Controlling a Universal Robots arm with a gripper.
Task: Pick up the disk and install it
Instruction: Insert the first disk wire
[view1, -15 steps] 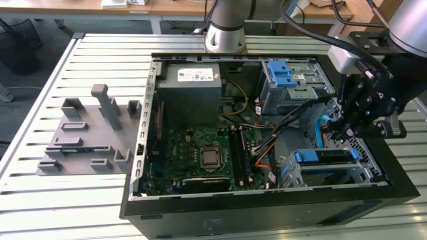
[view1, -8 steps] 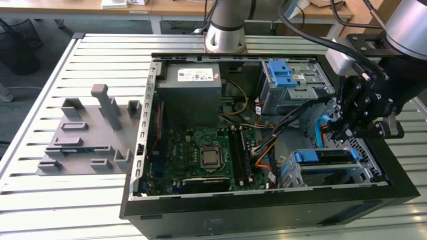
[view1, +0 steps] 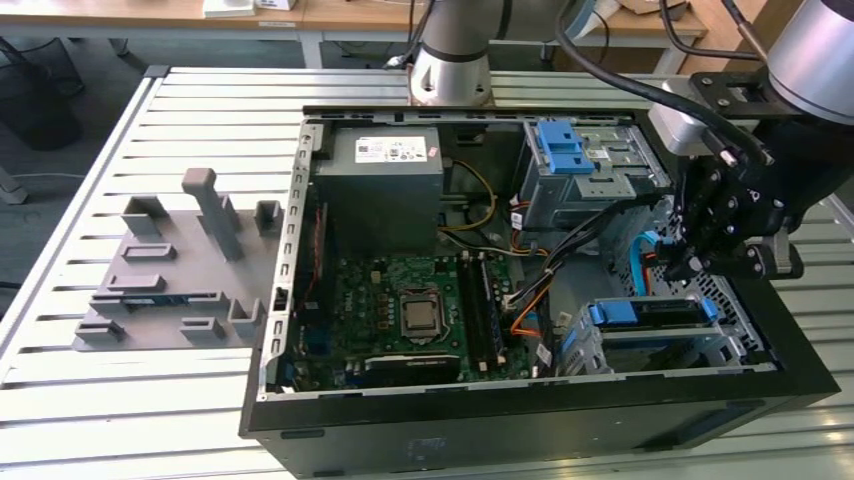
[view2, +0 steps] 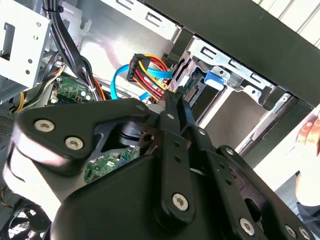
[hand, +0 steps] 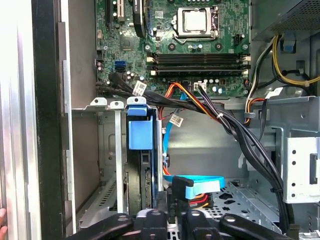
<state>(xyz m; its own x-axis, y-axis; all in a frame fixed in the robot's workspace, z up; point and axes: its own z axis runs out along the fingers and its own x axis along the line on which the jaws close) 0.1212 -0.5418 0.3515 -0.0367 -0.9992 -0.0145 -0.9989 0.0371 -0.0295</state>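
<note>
Matt black tool (view1: 694, 262); bare metal drive cage (hand: 107, 150), seemingly plastic blue latch (hand: 139, 133).

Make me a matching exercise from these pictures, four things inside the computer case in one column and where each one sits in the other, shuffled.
Things:
1. disk
2. power supply box
3. processor socket
4. gripper

Places:
A. middle of the green motherboard
B. top corner of the case toward the exterior view's left
C. above the cables, just beyond the lower drive cage
D. in the lower drive cage, toward the exterior view's right

Pairs: 1-D, 2-B, 3-A, 4-C
</note>
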